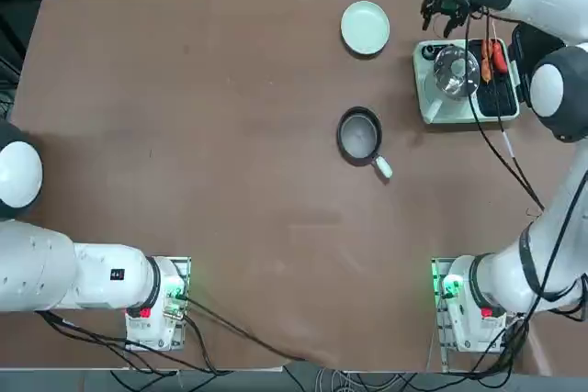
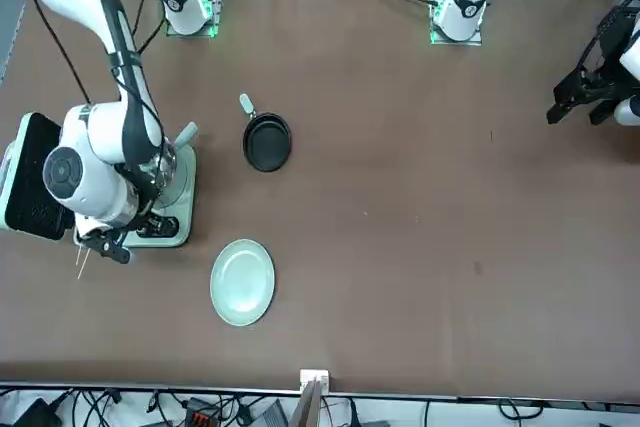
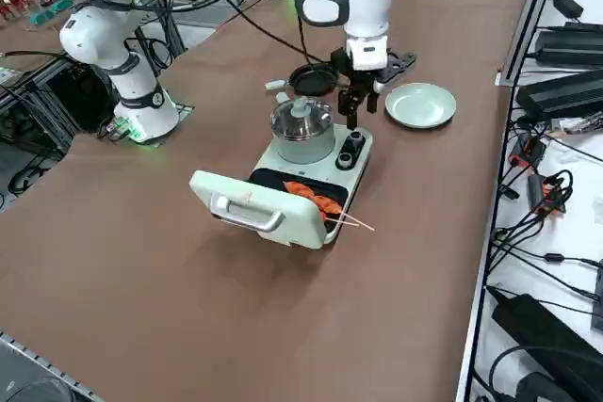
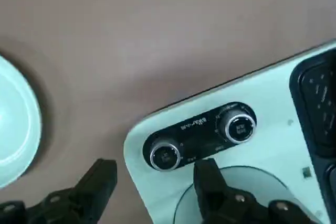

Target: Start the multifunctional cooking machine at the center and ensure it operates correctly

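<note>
Spreading beneath your work, the brown tabletop is carrying the multifunctional cooking machine at its far right, with the hinged lid lying open. The pale green plate is resting left of the machine, the glass-lidded pot is sitting on the machine, and the small frying pan is lying nearer you. Your right tool is hovering by the machine's control end, its fingers standing wide apart and holding nothing, near the two knobs.
</note>
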